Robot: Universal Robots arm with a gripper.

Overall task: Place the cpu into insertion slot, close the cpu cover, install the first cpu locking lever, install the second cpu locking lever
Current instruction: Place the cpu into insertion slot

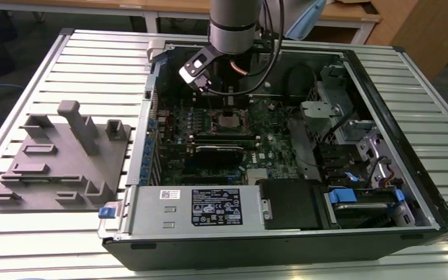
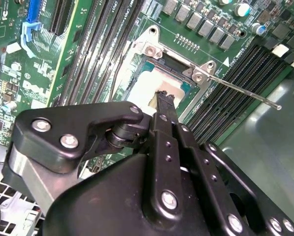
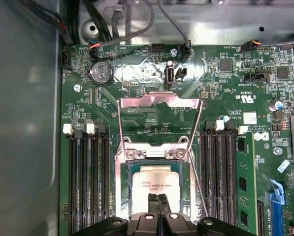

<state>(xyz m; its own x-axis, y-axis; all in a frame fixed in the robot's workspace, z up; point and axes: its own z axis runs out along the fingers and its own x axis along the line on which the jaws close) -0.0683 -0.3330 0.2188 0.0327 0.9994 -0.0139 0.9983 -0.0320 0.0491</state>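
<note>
The cpu (image 3: 156, 181) lies flat in the insertion slot (image 3: 120, 196) with its dull metal top facing up. Its edges sit square with the slot's silvery rim, and being square it has no long axis. The cpu cover (image 3: 156, 102) is swung back on its hinge and stands open, so green board (image 3: 137, 73) shows through its window.

The gripper (image 3: 159, 197) hangs over the chip's near edge. Its fingers (image 3: 153, 202) are pressed together with nothing between them. Whether the tips touch the metal top cannot be told.

The first wrist view looks straight down and takes in the cover's whole frame. The second wrist view looks along the fingers from one side. There a thin locking lever (image 2: 245, 93) sticks out free from a hinge corner, its long axis running aslant over the black memory slots (image 2: 245, 69).

The exterior view gives the wider setting. The open computer case (image 1: 286, 233) lies on the slatted bench (image 1: 91, 52). The arm (image 1: 232, 26) comes down from the top edge, with the slot in the upper middle of the frame. A grey fixture (image 1: 60, 157) sits on the bench at the exterior view's left.
</note>
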